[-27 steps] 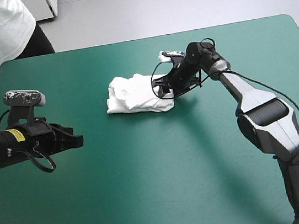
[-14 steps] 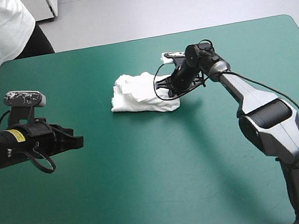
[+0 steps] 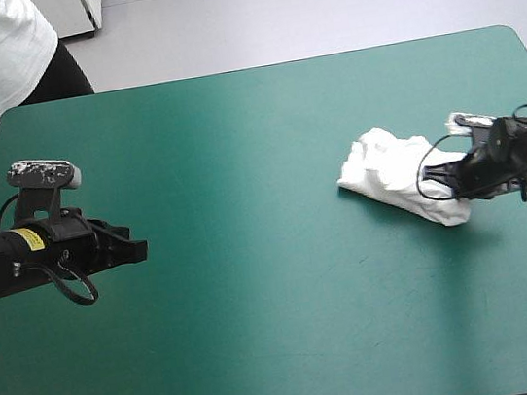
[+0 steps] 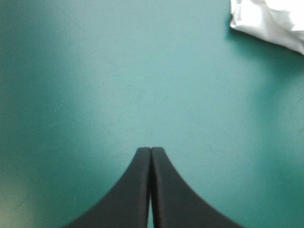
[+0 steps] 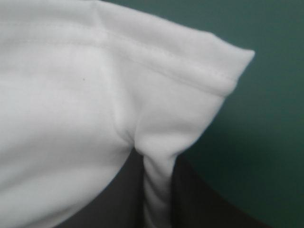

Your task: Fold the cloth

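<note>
At the frame's right my right claw point(image 3: 451, 187) grasps the crumpled T-shirt point(image 3: 387, 168); my left claw point(image 3: 139, 246), clenched, hovers over the tabletop point(image 3: 263, 335) at left.

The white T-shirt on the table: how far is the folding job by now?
Done: no fold yet; the white short-sleeved T-shirt lies as a crumpled heap on the teal-green table cover, near its right edge. In hand: the right gripper is shut on a pinch of its fabric beside a stitched hem. The left gripper is shut, empty, far from it. Left: spreading it flat, then every fold.
</note>
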